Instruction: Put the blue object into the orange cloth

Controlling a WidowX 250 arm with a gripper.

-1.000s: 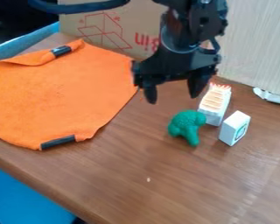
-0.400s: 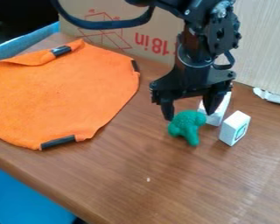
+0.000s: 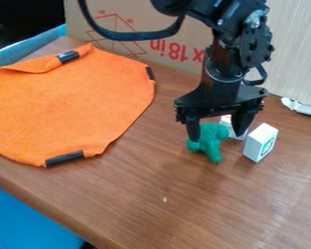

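My gripper (image 3: 216, 133) hangs open over the right-centre of the table, low above a small green toy figure (image 3: 212, 146). One finger overlaps the toy's left edge in the view, and the other stands to its upper right; whether either touches it, I cannot tell. The toy is green, and I see no clearly blue object on the table. An orange cloth (image 3: 67, 107) lies spread across the left of the table, with black strips on its edges.
A white block with a dark mark (image 3: 261, 142) stands right of the toy. Another white block (image 3: 231, 127) is partly hidden behind the gripper. A cardboard box (image 3: 129, 36) and a pale panel (image 3: 298, 58) line the back of the wooden table (image 3: 164, 214).
My gripper has moved right and down, from behind the green toy to right over it. Its fingers remain apart. Toy, blocks and cloth have kept their places.
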